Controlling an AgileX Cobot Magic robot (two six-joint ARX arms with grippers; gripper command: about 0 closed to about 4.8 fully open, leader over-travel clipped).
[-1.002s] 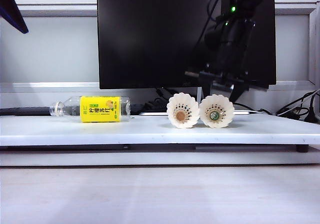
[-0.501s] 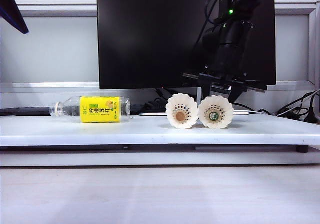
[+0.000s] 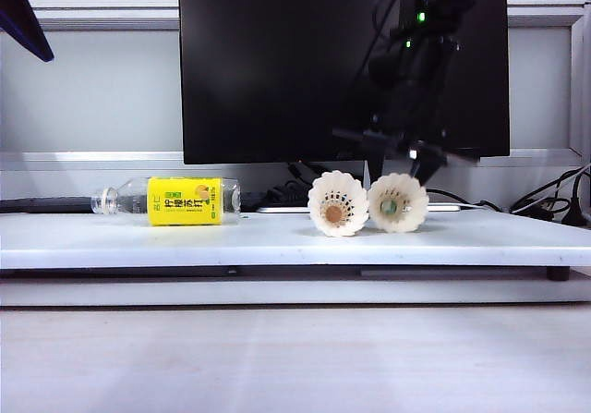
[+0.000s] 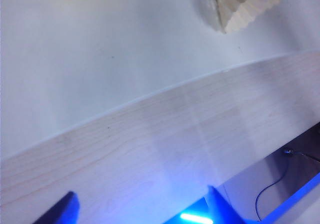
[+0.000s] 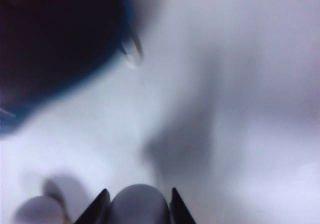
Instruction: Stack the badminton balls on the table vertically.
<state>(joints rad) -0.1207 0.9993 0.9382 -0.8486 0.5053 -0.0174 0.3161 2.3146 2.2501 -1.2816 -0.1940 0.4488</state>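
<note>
Because the two shuttlecocks (image 3: 367,204) at centre-right are feather-light and crushable, pinch the cork; right pincer (image 5: 136,204) grips something pale, left pincer (image 4: 140,206) spread over the counter (image 4: 100,58).

A large black flat monitor (image 3: 342,66), its screen dark, fills the upper centre of the exterior view. Behind it runs a pale grey-blue wall panel (image 3: 92,90) with a lighter horizontal trim (image 3: 102,18) near the top. Tangled black cables (image 3: 554,200) lie at centre right. A pale wood-grain surface (image 3: 295,358) spans the bottom of the frame. Lighting is even and bright, with soft shadows.
</note>
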